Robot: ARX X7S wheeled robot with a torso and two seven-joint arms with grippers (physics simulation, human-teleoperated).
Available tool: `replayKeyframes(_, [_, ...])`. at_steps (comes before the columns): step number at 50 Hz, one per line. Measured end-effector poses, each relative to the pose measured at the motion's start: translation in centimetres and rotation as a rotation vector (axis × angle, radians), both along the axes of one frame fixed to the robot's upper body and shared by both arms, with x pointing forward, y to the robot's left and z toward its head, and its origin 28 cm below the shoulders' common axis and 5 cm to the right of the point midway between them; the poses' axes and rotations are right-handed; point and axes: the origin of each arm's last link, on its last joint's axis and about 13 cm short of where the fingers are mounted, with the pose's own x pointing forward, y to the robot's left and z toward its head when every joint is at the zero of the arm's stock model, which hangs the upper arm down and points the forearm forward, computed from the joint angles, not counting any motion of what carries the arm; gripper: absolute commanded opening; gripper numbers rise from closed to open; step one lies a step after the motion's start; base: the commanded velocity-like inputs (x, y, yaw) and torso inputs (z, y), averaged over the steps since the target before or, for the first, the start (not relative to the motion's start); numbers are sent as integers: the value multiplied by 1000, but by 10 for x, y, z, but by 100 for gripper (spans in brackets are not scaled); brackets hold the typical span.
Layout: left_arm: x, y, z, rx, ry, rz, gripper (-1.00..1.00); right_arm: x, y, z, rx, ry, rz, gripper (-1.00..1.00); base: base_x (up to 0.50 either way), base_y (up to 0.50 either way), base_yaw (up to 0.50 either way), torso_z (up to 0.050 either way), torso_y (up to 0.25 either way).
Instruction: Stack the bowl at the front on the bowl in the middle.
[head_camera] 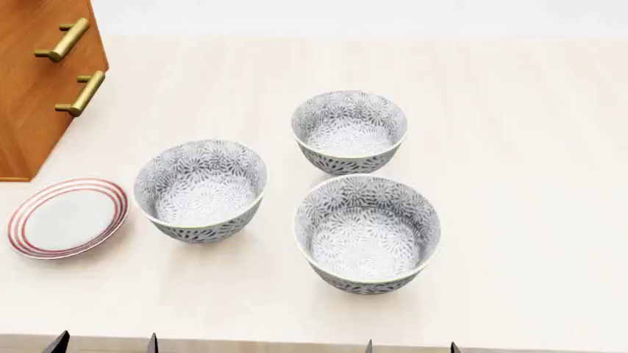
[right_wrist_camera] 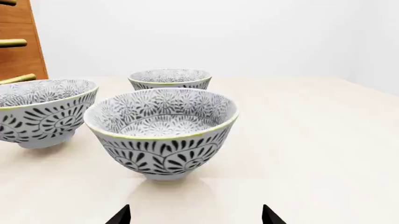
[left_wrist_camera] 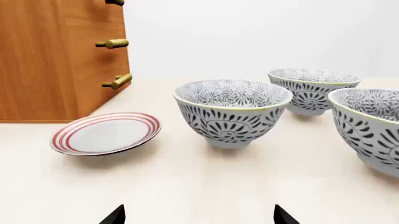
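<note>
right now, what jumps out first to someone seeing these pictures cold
Three matching black-and-white patterned bowls stand upright and apart on the pale table: the front bowl nearest the robot, the middle bowl to its left, the far bowl behind. A red-ringed plate lies at the left, beside a wooden cabinet with brass handles.

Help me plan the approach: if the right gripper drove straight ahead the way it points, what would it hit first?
Likely the front bowl, dead ahead of the open right gripper; the farthest bowl sits behind it.
</note>
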Motion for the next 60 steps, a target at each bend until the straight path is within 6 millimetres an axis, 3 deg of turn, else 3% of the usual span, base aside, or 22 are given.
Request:
replayKeyframes(6, [-2,1,-1,-4,-4,10,100,0,0,-1,5,5,3,100,0,0,0,0,0])
replayKeyframes(20, [-35,2,-3,-40,16,51,100,-10,0,-1,3,-4,2,100,0,0,0,0,0])
replayKeyframes(28, [-43,-1,3,-30,26,29,100,-12,2,8,-7,-26,-8,100,0,0,0,0,0])
replayKeyframes(32, [-36,0,18,-23,35,23,100,-10,1,25,-5,-39,-13,100,0,0,0,0,0])
replayKeyframes(48, [0,1,113,-11,-22,-1,100,12,0,123,-13,-126,-11,100,0,0,0,0,0])
replayKeyframes(60, [1,0,158,4,-79,-8,100,14,1,162,-31,-176,-5,100,0,0,0,0,0])
